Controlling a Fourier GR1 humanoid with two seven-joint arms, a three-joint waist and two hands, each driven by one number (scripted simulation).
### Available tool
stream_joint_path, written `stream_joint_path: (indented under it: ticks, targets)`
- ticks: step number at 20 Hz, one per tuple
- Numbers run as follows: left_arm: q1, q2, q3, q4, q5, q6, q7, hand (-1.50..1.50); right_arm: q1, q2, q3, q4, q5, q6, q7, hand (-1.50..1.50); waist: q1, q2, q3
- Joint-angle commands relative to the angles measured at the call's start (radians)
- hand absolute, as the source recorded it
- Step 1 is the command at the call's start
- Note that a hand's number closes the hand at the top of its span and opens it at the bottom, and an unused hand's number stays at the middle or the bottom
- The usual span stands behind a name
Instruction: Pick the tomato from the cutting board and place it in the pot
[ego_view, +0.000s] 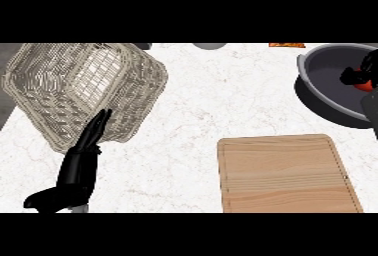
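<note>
Hovering over pot (325, 107), right hand (356, 74) seemingly curled round tomato (364, 85); view's edge cuts most of it. Cutting board (284, 175) beside pot bare: pick done, release into pot left. Left hand (77, 167) rests well apart from pot, open, straight.

Bright, even light floods the pale bench (221, 95); a faint shadow edges the basket (81, 85) just beyond the left robot hand (81, 162).
</note>
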Motion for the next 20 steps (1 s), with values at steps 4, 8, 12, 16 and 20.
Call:
stream_joint_path:
  ticks: [4,8,12,16,20]
  targets:
    - [-0.052,-0.012,0.018,0.054,0.021,-0.027,0.019,0.00,0.054,-0.038,-0.102,0.143,-0.090,-0.002,-0.063,1.50,0.008,0.022,-0.010]
    - [-0.092,-0.031,0.033,0.100,0.031,-0.030,0.002,0.00,0.027,-0.061,-0.107,0.211,-0.080,0.079,0.065,-1.50,0.009,0.026,-0.011]
    - [-0.077,-0.009,0.042,0.058,0.030,-0.033,0.033,0.00,0.065,-0.052,-0.183,0.181,-0.180,0.081,-0.171,-1.50,0.007,0.021,-0.008]
    - [-0.027,-0.014,0.017,0.024,0.027,-0.032,0.032,0.00,0.052,-0.038,-0.307,0.095,-0.316,-0.027,-0.308,-1.50,-0.002,0.016,-0.007]
    - [-0.007,-0.026,0.006,0.020,0.009,-0.007,0.037,0.00,0.064,0.006,-0.454,0.008,-0.492,-0.086,-0.499,-1.50,-0.023,0.010,-0.007]
